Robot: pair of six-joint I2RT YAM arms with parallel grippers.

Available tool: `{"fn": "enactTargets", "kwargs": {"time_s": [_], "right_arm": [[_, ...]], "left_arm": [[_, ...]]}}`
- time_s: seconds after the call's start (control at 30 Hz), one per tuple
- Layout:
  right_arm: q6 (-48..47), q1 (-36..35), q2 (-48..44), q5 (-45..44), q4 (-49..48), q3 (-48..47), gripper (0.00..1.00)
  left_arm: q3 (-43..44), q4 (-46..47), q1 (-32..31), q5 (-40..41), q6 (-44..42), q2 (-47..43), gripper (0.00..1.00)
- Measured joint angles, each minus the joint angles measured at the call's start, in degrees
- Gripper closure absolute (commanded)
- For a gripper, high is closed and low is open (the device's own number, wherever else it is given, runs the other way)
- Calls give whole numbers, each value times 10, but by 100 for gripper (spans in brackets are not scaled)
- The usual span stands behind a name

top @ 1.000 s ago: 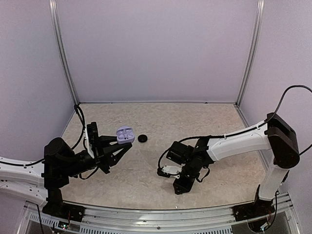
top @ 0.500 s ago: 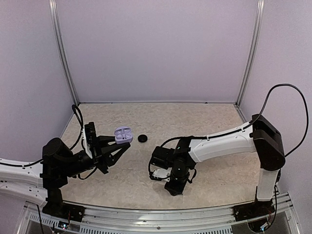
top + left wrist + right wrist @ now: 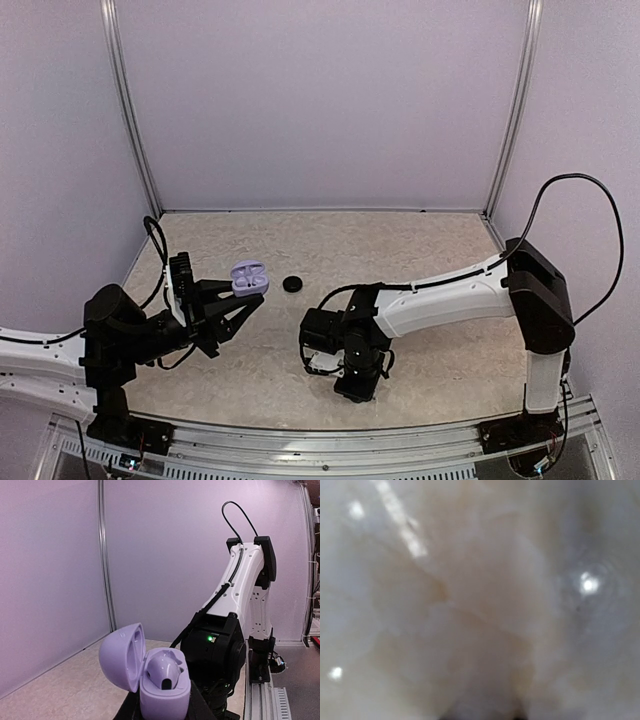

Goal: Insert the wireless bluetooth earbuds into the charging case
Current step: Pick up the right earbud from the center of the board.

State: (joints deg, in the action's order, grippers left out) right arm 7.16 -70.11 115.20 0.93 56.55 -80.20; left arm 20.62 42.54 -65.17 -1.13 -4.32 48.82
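Seemingly mid-pickup, my left gripper [image 3: 243,292] clasped the open charging case [image 3: 161,681]; the low right gripper [image 3: 351,388], grip untellable, next needed an earbud.

Overhead rear view; two close wrist views

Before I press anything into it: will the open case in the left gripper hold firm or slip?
The case looks like smooth hard plastic, pinched only at its base by the left gripper, so a firm push may slide it. The open lid sticks out to one side; pressing there would probably twist it. It seems light.
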Motion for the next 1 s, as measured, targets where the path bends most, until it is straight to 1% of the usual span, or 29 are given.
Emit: {"fn": "enactTargets", "kwargs": {"time_s": [0.2,0.5,0.9,1.0], "right_arm": [[0,0,0,-6,12,0,70],[0,0,1,-11,18,0,79],[0,0,-2,-15,19,0,86],[2,0,-15,-22,10,0,86]], "left_arm": [[0,0,0,0,0,0,92],[0,0,0,0,0,2,92],[0,0,0,0,0,3,92],[0,0,0,0,0,3,92]]}}
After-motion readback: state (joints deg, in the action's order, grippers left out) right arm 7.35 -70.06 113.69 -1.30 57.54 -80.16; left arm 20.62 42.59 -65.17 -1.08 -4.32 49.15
